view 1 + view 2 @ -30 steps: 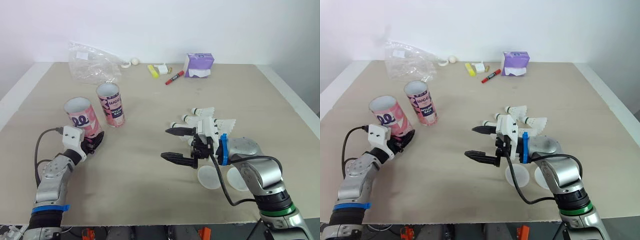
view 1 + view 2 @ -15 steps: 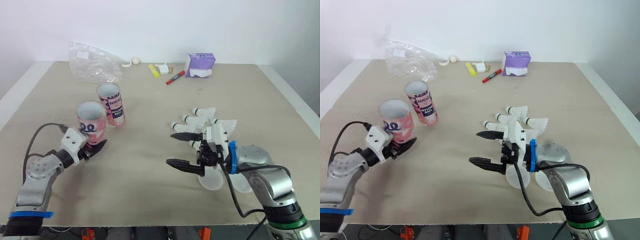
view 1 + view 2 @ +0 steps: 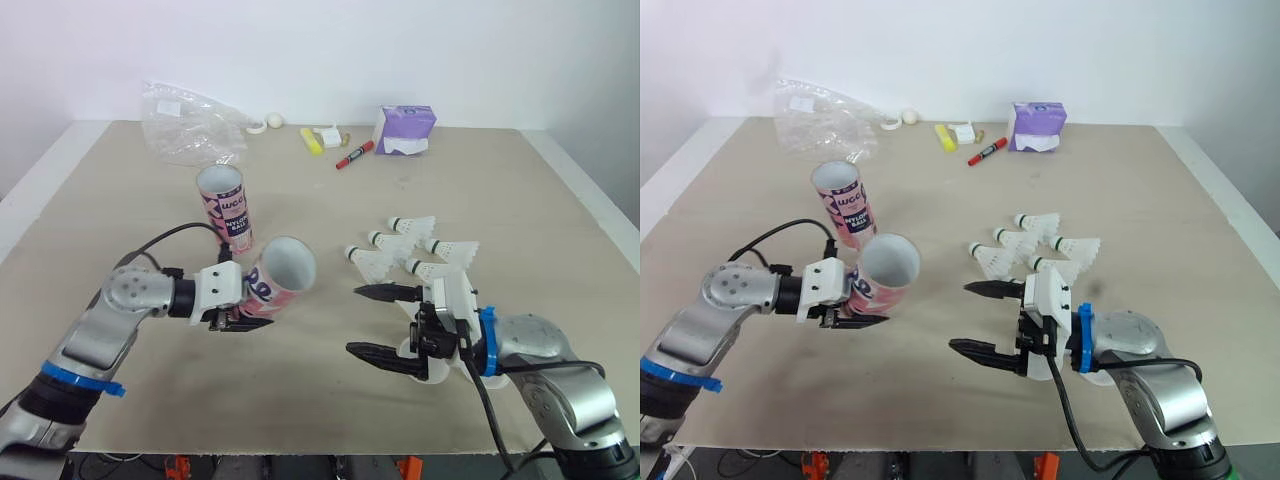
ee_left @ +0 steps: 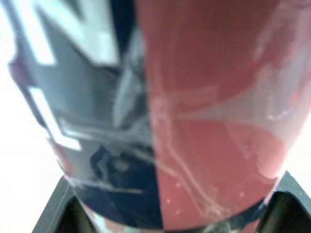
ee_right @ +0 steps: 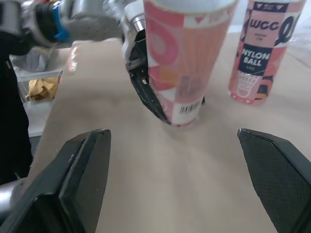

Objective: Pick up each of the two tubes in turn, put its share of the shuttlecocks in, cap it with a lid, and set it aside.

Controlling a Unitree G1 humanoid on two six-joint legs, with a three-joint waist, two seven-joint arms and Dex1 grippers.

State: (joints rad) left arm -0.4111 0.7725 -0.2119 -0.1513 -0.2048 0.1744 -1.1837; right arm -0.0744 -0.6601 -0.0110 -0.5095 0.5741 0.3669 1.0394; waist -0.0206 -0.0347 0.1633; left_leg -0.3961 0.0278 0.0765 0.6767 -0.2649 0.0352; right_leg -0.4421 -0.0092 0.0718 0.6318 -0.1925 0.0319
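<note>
Left claw [image 3: 235, 318] clamps tilted pink cardboard tube [image 3: 275, 285], mouth toward right claw [image 3: 355, 320], which gapes wide; white shuttlecocks [image 3: 410, 245] beyond it.

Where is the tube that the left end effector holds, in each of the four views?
Left eye view: held tube, left of centre, tilted, mouth toward the robot's right.
Right eye view: left of centre, same tilt.
Left wrist view: close up, clamped in the left end effector.
Right wrist view: ahead of the open right end effector.
Shared landmark: the upright second tube beside it.
</note>
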